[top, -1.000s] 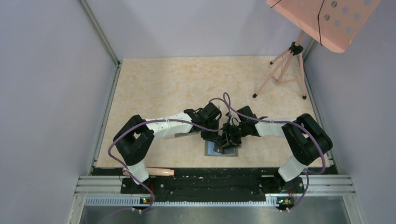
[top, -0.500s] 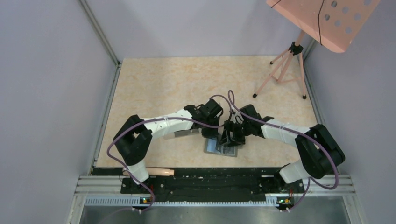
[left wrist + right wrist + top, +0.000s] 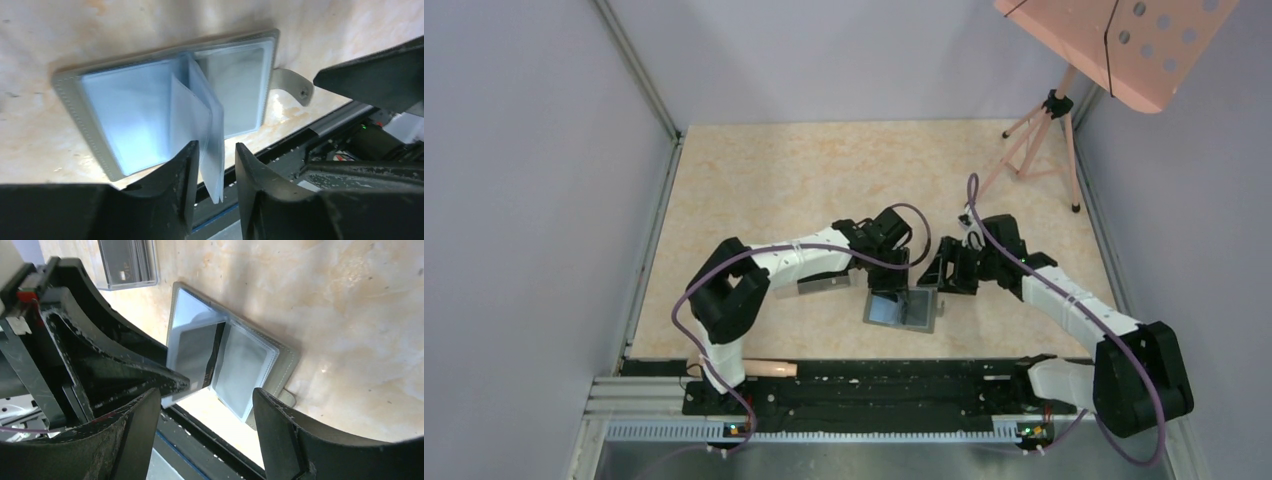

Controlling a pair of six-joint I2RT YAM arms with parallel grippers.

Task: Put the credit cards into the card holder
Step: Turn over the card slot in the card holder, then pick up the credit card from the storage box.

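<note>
The card holder [image 3: 901,311] lies open on the pale marbled table [image 3: 774,180] near the middle of its near edge, gray rim down, blue-gray inside up. My left gripper [image 3: 214,167] is opening around one of its clear sleeves [image 3: 207,130], which stands up, while my right gripper [image 3: 205,405] hangs released just beyond it. Gray walls enclose the table; a pink tripod [image 3: 1034,140] stands at the far right corner.

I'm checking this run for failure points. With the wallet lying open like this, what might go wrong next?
The left end effector is opening around a thin clear sleeve of the card holder. Pulling it could drag the card holder or tear the sleeve. The right end effector is open and off to the side, so nothing pins the card holder to the table. The credit card in the raised sleeve might slide out.
</note>
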